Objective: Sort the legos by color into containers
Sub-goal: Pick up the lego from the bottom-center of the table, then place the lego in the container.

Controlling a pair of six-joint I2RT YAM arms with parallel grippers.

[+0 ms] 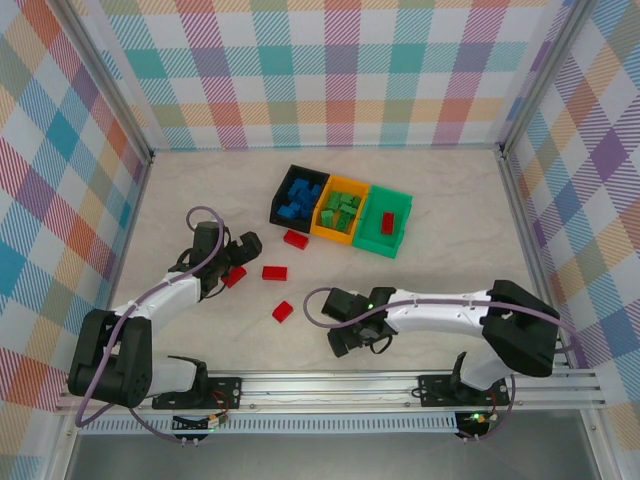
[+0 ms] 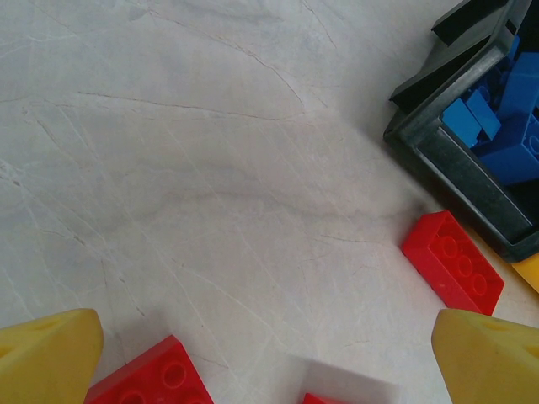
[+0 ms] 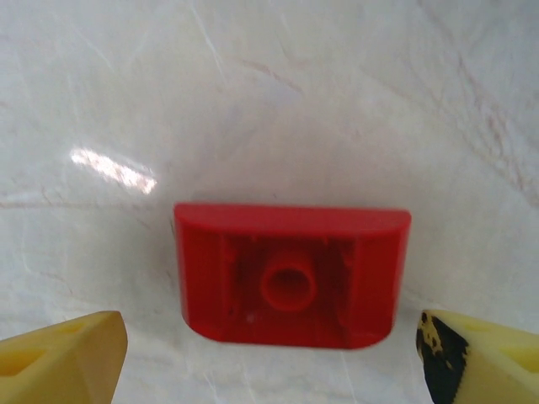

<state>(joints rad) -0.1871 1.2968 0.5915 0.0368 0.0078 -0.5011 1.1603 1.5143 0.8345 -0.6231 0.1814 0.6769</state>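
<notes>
Your right gripper (image 3: 269, 370) has its fingers released. In the right wrist view the two yellow fingertips (image 3: 59, 362) stand wide apart, and an upturned red brick (image 3: 290, 273) lies on the table (image 3: 253, 84) between them, with its hollow underside facing the camera. You can see bare table on each side of it, so neither fingertip touches it. From above, this gripper (image 1: 350, 337) is low over the table, near the front and well apart from the bins.

Your left gripper (image 2: 269, 370) is released too, and it grasps nothing. In its wrist view a near red brick (image 2: 156, 374) lies just beside one yellow fingertip (image 2: 46, 353) (the lower edge cuts it off). A far red brick (image 2: 452, 261) lies close to the corner of the black bin (image 2: 455, 168). From above, the left gripper (image 1: 238, 260) is on the left side of the table, near the loose red bricks (image 1: 274, 272).

The three bins stand joined in a row toward the back of the table. The black bin (image 1: 276, 205) holds the blue bricks (image 1: 300, 195), and the orange bin (image 1: 333, 238) in the middle holds the green bricks (image 1: 343, 213). The green bin (image 1: 372, 238) holds a single red brick (image 1: 388, 222). The other red ones that you can see from above lie on the table in front of the bins (four of them).
</notes>
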